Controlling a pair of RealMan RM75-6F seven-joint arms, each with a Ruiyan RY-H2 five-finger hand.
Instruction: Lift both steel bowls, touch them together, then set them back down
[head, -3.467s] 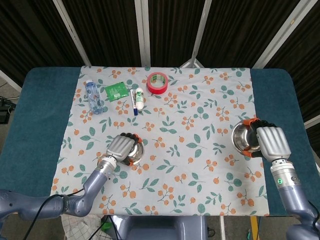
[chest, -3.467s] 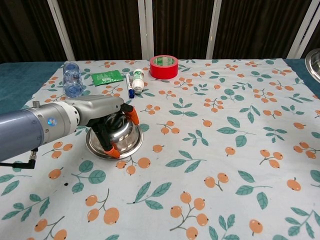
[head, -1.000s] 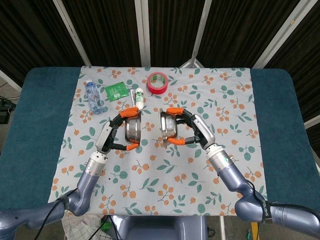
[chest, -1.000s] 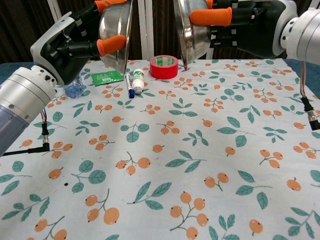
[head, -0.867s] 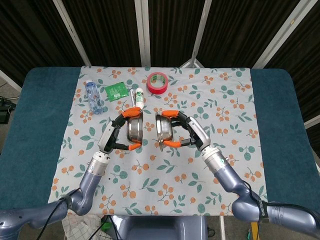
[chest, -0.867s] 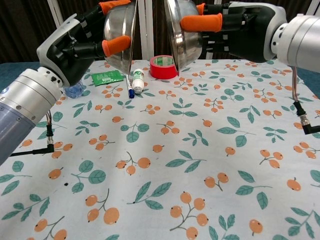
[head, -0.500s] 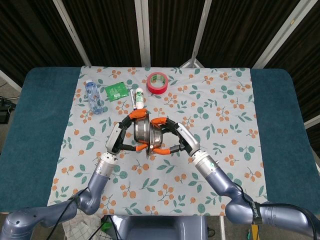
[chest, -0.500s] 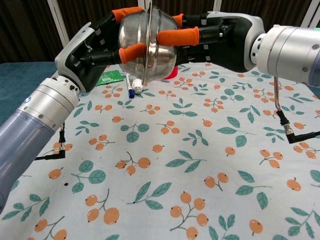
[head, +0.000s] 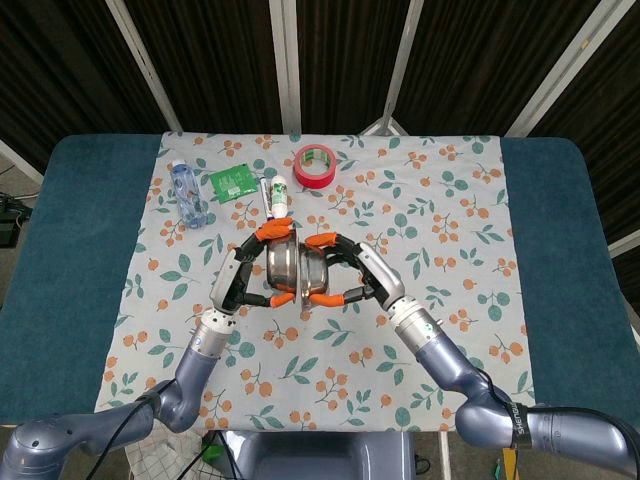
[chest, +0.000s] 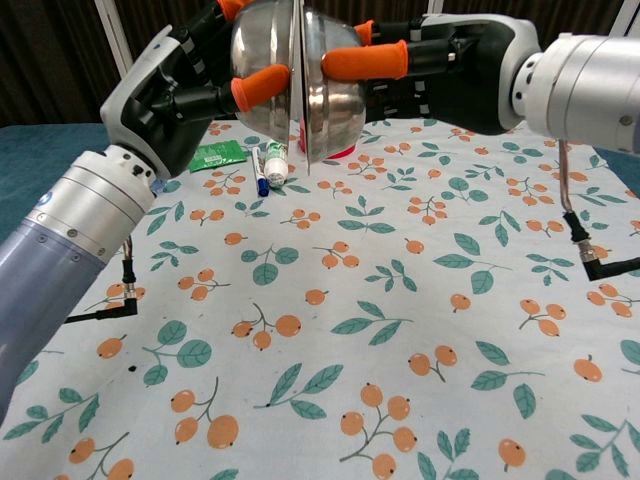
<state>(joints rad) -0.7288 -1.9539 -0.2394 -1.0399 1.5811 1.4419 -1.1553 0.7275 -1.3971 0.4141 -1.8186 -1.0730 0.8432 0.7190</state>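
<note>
Two steel bowls are held up in the air above the middle of the floral cloth, rim facing rim. My left hand (head: 243, 277) (chest: 180, 75) grips the left bowl (head: 282, 268) (chest: 265, 75) from behind, its orange fingertips wrapped over the bowl's back. The right bowl (head: 315, 273) (chest: 335, 85) sits in my right hand (head: 362, 277) (chest: 440, 65), gripped the same way. In the chest view a narrow gap parts the two rims. The bowls' insides are hidden.
At the back of the cloth (head: 440, 220) lie a red tape roll (head: 313, 165), a green packet (head: 232, 182), a clear water bottle (head: 187, 194), a blue pen (head: 268, 206) and a small white tube (head: 279, 197). Blue table (head: 70, 250) borders the cloth on both sides.
Both hands lifted the bowls off the cloth, turned them on edge and brought them inward until the rims met. In the last half second the pair rose slightly.
</note>
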